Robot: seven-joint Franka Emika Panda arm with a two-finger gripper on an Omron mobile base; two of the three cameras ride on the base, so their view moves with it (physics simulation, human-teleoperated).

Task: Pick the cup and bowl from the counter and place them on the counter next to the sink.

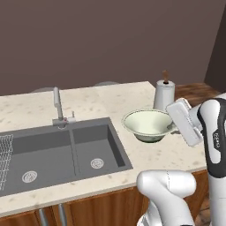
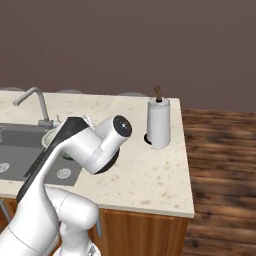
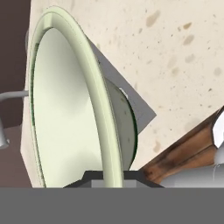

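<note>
One item of the task is in hand here: the wide, round, pale cream-green bowl (image 1: 148, 125) with its thin rim, seen at the centre right of the left base view. Going left to right in that view, the dark grey rectangular double-basin sink (image 1: 57, 154) fills the lower left, its grey metal faucet (image 1: 58, 106) rises just behind it at centre left, then comes the bowl held well above the beige speckled stone desk (image 1: 110, 99), and behind the bowl at the upper right stands a white paper-towel roll on a brown spindle (image 1: 163, 94). The bowl hangs in the air near the sink's right edge. The gripper (image 3: 112, 177), at the bottom centre of the hand view, is nearly closed, its dark tips pinching the thin rim on the bowl's right side. In the hand view the rim (image 3: 98, 100) runs up from between the tips. I judge the step to be setting the bowl down next to the sink; doing it well means keeping the bowl level, lowering until its foot rests flat on the stone clear of the basin edge, and only then releasing the rim. The yellow cup I cannot place.
</note>
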